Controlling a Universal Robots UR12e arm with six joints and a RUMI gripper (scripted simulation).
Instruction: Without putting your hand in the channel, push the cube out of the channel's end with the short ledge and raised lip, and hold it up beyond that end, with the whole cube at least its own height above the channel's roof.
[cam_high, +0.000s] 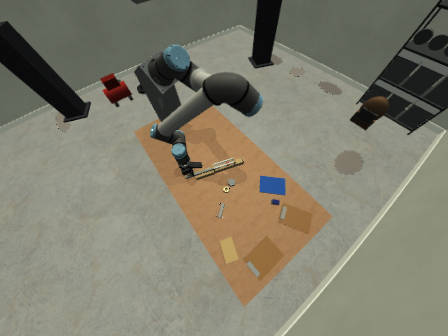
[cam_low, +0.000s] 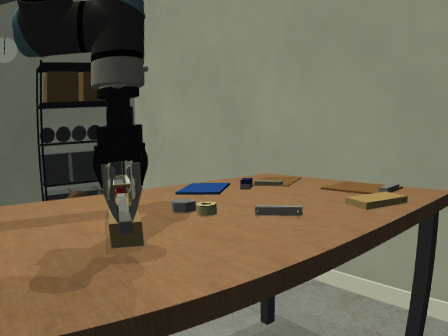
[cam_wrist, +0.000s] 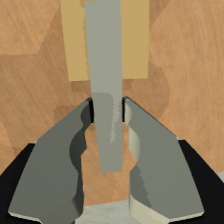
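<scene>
The tan channel (cam_high: 220, 168) (cam_low: 125, 236) (cam_wrist: 72, 45) lies on the wooden table (cam_high: 200, 220) (cam_low: 250, 255). In the exterior view I see it end-on. A small red cube (cam_low: 120, 190) (cam_high: 227, 161) shows at the channel, towards its far part. My gripper (cam_high: 189, 172) (cam_low: 122, 214) (cam_wrist: 108, 99) is at the channel's near end and is shut on a long grey stick (cam_wrist: 107, 75) (cam_low: 125, 226). The stick points along the channel's top line, over its near end. Whether the stick's tip is inside the channel I cannot tell.
A grey nut (cam_low: 183, 205) (cam_high: 231, 182) and a yellowish ring (cam_low: 206, 208) (cam_high: 226, 189) lie beside the channel. Farther off are a blue mat (cam_high: 272, 185) (cam_low: 202, 188), a small blue block (cam_high: 275, 202) (cam_low: 246, 183), a grey bar (cam_high: 220, 210) (cam_low: 279, 210) and tan boards (cam_high: 296, 218) (cam_low: 376, 200).
</scene>
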